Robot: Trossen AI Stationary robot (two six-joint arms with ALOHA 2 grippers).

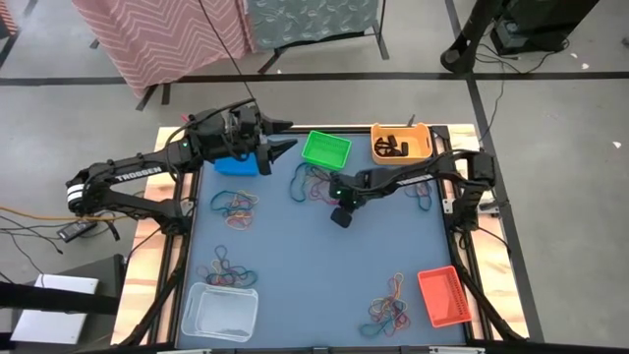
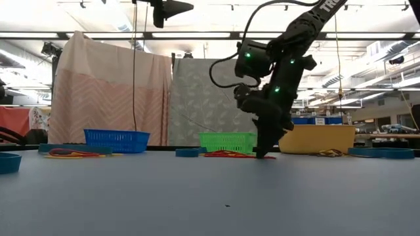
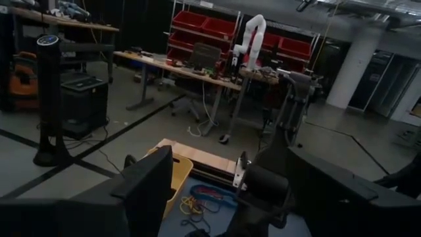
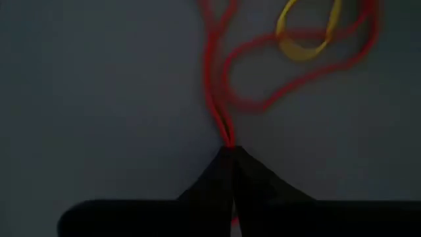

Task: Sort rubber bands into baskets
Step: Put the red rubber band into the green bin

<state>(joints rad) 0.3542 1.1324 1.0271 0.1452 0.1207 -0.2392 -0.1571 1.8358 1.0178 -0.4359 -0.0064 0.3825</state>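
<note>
Right wrist view: right gripper [image 4: 227,153] jaws clamped on a red rubber band [image 4: 220,99] lying on the desk [image 1: 314,265] near the green basket [image 1: 325,149] | advice: lifted straight, slowly, so the neighbouring yellow band [image 4: 306,39] is shed | left gripper [image 1: 278,136] parked over the blue basket [image 1: 234,165], jaws apart

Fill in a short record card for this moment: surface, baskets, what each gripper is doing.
surface: blue table
baskets: blue, green, yellow-orange, red-orange, clear white
right gripper: down at the table, fingers shut on a red rubber band
left gripper: raised near the blue basket, open, holding nothing
</note>
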